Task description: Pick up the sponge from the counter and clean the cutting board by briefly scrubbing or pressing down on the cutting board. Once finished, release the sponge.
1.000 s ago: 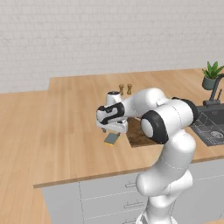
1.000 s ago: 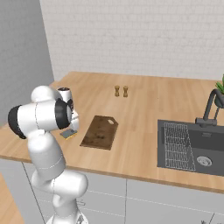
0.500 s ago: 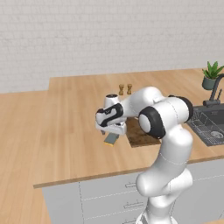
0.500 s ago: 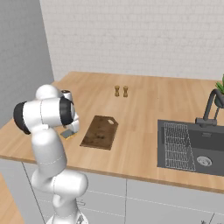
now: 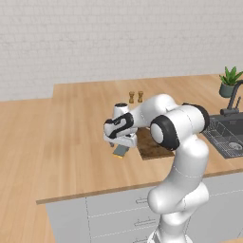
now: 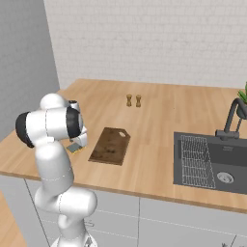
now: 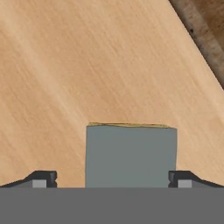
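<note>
The sponge (image 5: 121, 151), a small grey-blue pad with a thin yellow edge, lies flat on the light-wood counter (image 5: 71, 123) just left of the dark brown cutting board (image 5: 151, 146). My gripper (image 5: 122, 143) hangs directly over it, pointing down. In the hand view the sponge (image 7: 131, 155) sits between my two fingertips (image 7: 42, 178), which stand apart on either side without touching it; the gripper (image 7: 112, 180) is open. A corner of the cutting board (image 7: 204, 24) shows at the upper right there. From the right, the sponge (image 6: 74, 148) peeks out beside my arm, left of the board (image 6: 110, 145).
Two small wooden shakers (image 5: 135, 97) stand behind the board. The dark sink basin (image 6: 212, 161) with its faucet (image 6: 230, 120) lies to the right, and a potted plant (image 5: 229, 81) stands behind it. The counter's front edge (image 5: 109, 190) runs close below the sponge.
My hand has come down toward the sponge, closing most of the gap above it. Sponge and board have not moved.
</note>
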### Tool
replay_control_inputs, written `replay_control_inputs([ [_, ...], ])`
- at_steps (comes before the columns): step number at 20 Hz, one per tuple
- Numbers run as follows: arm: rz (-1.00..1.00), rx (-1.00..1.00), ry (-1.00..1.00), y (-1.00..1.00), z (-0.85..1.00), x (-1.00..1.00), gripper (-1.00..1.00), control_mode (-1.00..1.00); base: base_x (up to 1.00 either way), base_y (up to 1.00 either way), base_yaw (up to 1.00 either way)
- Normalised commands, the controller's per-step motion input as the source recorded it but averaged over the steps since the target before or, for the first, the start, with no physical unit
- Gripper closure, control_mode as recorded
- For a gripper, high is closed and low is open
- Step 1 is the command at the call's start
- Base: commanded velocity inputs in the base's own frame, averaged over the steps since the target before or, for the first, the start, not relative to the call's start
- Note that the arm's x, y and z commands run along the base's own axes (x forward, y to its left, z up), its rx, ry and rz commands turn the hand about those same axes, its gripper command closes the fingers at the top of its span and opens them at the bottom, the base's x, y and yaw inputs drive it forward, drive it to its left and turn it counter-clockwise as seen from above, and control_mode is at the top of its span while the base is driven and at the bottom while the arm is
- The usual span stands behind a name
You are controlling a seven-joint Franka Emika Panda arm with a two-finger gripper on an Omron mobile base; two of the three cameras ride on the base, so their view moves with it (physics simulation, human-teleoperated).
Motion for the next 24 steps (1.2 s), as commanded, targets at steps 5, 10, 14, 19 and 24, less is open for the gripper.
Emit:
replay_control_inputs([
  [5,0.0,0.0,0.0,0.0,-0.1,-0.03,-1.0,-1.0,0.0,0.0,0.0],
  [10,0.0,0.0,0.0,-0.09,0.0,-0.02,-1.0,-1.0,0.0,0.0,0.0],
  [14,0.01,0.0,0.0,0.0,0.0,0.0,-1.0,-1.0,0.0,0.0,0.0],
  [19,0.0,0.0,0.0,0.0,0.0,0.0,-1.0,-1.0,0.0,0.0,0.0],
  [24,0.0,0.0,0.0,0.0,0.0,0.0,-1.0,-1.0,0.0,0.0,0.0],
])
